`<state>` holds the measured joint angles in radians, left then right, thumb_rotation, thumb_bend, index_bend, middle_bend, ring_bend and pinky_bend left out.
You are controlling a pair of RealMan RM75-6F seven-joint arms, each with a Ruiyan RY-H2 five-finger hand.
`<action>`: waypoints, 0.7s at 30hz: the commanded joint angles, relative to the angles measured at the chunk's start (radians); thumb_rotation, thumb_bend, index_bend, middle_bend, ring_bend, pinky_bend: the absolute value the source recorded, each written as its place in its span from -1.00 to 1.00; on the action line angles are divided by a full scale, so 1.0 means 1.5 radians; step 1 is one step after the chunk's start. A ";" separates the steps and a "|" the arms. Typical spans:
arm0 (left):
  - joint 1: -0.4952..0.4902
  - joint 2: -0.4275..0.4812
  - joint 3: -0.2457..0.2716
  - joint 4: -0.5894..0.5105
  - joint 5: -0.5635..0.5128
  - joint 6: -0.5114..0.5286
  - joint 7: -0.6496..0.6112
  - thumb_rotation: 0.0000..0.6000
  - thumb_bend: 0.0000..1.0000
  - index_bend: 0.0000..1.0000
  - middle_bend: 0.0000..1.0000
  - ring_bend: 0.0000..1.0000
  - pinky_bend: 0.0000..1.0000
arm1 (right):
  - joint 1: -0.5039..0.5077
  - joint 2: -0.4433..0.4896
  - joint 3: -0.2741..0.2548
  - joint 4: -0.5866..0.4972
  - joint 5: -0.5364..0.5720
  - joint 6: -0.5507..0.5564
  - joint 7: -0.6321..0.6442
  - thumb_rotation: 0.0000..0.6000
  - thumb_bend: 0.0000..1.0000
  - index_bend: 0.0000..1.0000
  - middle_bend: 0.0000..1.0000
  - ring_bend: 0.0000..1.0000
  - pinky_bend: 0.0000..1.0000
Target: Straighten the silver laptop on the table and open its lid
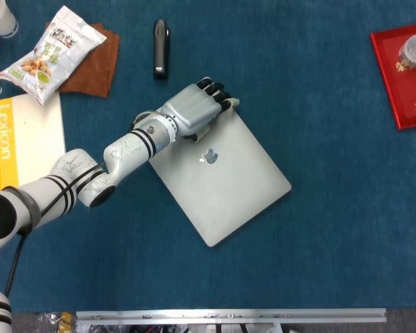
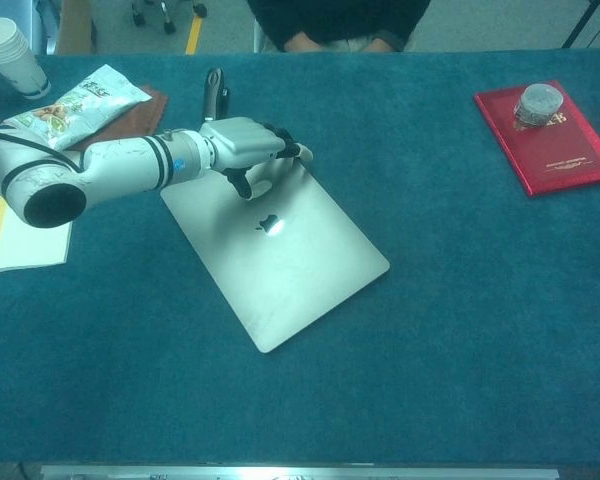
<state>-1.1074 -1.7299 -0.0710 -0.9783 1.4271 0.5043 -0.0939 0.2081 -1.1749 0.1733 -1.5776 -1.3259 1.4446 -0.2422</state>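
Note:
The silver laptop (image 1: 225,177) (image 2: 280,253) lies shut on the blue table, turned askew with one corner pointing to the far side. My left hand (image 1: 194,111) (image 2: 248,148) rests over that far corner, its dark fingertips (image 1: 218,95) curled past the laptop's edge and its thumb on the lid. Whether the fingers hook under the edge I cannot tell. The laptop's far corner is hidden under the hand. My right hand shows in neither view.
A black stapler-like object (image 1: 160,48) lies just beyond the hand. At the left are a snack bag (image 1: 53,52), a brown cloth (image 1: 92,64), a yellow-and-white book (image 1: 24,139) and a paper cup (image 2: 12,55). A red book (image 1: 404,69) with a jar on it sits far right.

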 commanded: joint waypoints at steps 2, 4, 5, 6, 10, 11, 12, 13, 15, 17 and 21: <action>0.001 0.002 0.003 -0.002 -0.001 0.001 0.005 1.00 0.09 -0.86 -0.57 -1.00 -0.88 | -0.001 0.000 0.001 -0.001 -0.001 0.001 0.002 1.00 -0.81 -0.99 -0.80 -0.99 -0.53; 0.001 0.003 0.004 -0.003 -0.002 0.001 0.009 1.00 0.09 -0.86 -0.54 -1.00 -0.88 | -0.002 0.000 0.001 -0.002 -0.001 0.002 0.002 1.00 -0.81 -0.99 -0.80 -0.99 -0.53; 0.002 0.003 0.004 -0.004 -0.003 0.003 0.011 1.00 0.09 -0.85 -0.51 -1.00 -0.88 | -0.002 0.000 0.001 -0.002 -0.002 0.003 0.002 1.00 -0.81 -0.99 -0.80 -0.99 -0.53; 0.002 0.004 0.004 -0.005 -0.004 0.004 0.012 1.00 0.09 -0.85 -0.49 -1.00 -0.88 | -0.002 0.000 0.001 -0.002 -0.002 0.003 0.002 1.00 -0.81 -0.99 -0.80 -0.99 -0.53; 0.004 0.007 0.005 -0.007 -0.008 0.006 0.019 0.99 0.09 -0.83 -0.42 -0.97 -0.88 | -0.003 0.000 0.001 -0.004 -0.003 0.004 0.003 1.00 -0.81 -0.99 -0.80 -0.99 -0.53; 0.005 0.008 0.006 -0.009 -0.009 0.006 0.022 0.99 0.09 -0.83 -0.41 -0.96 -0.88 | -0.004 0.000 0.001 -0.005 -0.003 0.004 0.003 1.00 -0.81 -0.99 -0.80 -0.99 -0.53; 0.006 0.010 0.006 -0.009 -0.010 0.007 0.024 0.97 0.09 -0.83 -0.39 -0.95 -0.88 | -0.004 0.000 0.001 -0.005 -0.003 0.004 0.003 1.00 -0.81 -0.99 -0.80 -0.99 -0.53; 0.007 0.011 0.006 -0.011 -0.011 0.008 0.026 0.95 0.09 -0.83 -0.37 -0.93 -0.88 | -0.004 0.001 0.001 -0.005 -0.004 0.004 0.004 1.00 -0.81 -0.99 -0.80 -0.99 -0.53; 0.009 0.015 0.007 -0.015 -0.014 0.009 0.031 0.93 0.09 -0.83 -0.35 -0.90 -0.88 | -0.004 0.001 0.001 -0.006 -0.004 0.004 0.004 1.00 -0.81 -0.99 -0.80 -0.99 -0.53; 0.011 0.020 0.006 -0.021 -0.018 0.012 0.035 0.91 0.09 -0.83 -0.33 -0.88 -0.88 | -0.004 0.001 0.001 -0.007 -0.005 0.004 0.005 1.00 -0.81 -0.99 -0.80 -0.99 -0.53; 0.016 0.029 0.007 -0.033 -0.024 0.015 0.045 0.90 0.09 -0.83 -0.31 -0.87 -0.88 | -0.005 0.000 0.001 -0.008 -0.007 0.005 0.006 1.00 -0.81 -0.99 -0.80 -0.99 -0.53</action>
<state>-1.0856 -1.6886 -0.0613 -1.0263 1.3931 0.5254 -0.0286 0.2003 -1.1752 0.1752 -1.5892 -1.3359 1.4525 -0.2325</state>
